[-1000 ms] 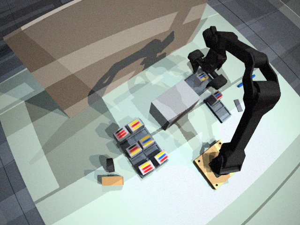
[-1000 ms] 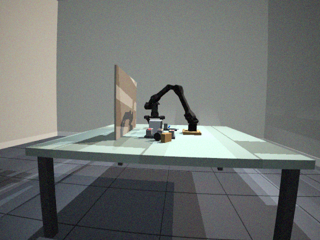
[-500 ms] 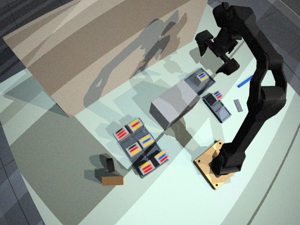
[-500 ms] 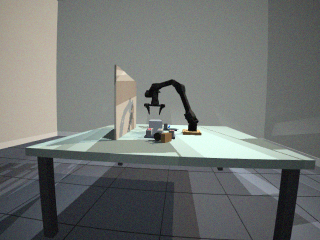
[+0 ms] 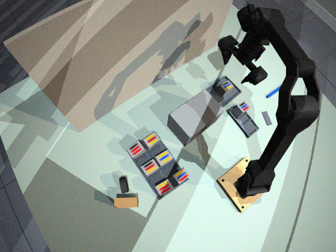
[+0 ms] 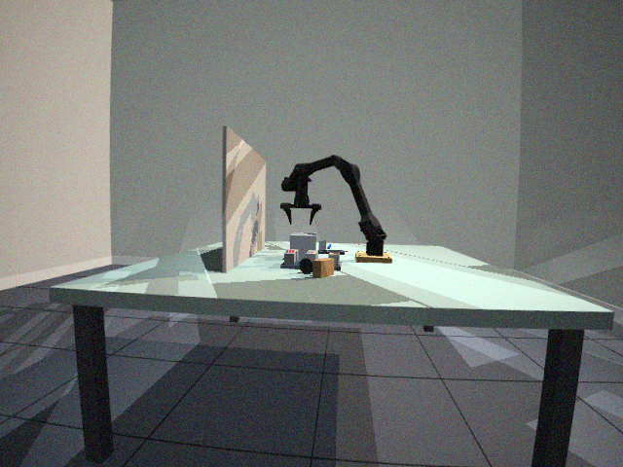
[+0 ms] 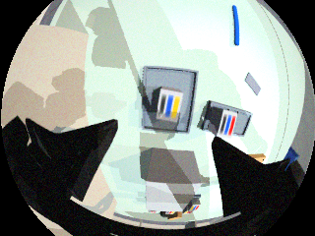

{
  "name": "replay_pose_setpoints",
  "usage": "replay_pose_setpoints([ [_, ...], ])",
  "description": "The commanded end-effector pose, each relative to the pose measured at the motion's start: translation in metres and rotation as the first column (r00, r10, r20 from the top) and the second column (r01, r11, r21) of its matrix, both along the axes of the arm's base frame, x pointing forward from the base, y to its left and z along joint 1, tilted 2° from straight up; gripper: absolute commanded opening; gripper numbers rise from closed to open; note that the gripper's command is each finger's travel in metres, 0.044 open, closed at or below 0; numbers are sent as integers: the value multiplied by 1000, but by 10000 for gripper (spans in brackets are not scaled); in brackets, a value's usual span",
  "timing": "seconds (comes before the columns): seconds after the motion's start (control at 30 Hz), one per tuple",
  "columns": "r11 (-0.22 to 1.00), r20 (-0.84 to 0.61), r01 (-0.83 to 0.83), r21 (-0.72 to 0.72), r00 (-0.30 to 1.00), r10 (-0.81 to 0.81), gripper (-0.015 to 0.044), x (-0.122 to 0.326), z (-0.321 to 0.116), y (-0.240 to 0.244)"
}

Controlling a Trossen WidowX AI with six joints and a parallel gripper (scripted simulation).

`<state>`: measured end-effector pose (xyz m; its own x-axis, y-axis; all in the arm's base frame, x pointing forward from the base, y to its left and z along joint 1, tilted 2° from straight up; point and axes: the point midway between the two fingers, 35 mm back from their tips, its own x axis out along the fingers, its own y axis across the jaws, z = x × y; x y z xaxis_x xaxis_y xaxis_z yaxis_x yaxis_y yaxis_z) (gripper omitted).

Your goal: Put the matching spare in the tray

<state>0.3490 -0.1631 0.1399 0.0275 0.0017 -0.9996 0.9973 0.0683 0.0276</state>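
My gripper (image 5: 233,72) (image 6: 301,224) (image 7: 167,133) is open and empty, above and a little off the grey tray (image 5: 230,95) (image 7: 195,98). A spare (image 5: 227,85) (image 7: 169,104) with black, blue and yellow stripes stands inside the tray, apart from the fingers. A unit (image 5: 244,106) (image 7: 227,123) with black, blue and red stripes stands at one end of the dark holder (image 5: 249,126) (image 7: 243,112). The grey rack (image 5: 156,176) holds several spares with other stripe codes, among them one spare (image 5: 164,157) striped yellow, blue and yellow.
A large grey box (image 5: 192,114) (image 6: 303,242) (image 7: 172,197) stands between tray and rack. A tall tan board (image 5: 89,67) (image 6: 241,200) rises along one side. An orange block (image 5: 126,202) (image 6: 323,267) and dark cylinder (image 5: 124,184) (image 6: 305,266) are beyond the rack. A blue bar (image 5: 273,92) (image 7: 236,25) lies near the arm.
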Motion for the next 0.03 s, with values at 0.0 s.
replay_pose_setpoints([
  [0.0,1000,2,0,-1,1000,0,440,0,0,0],
])
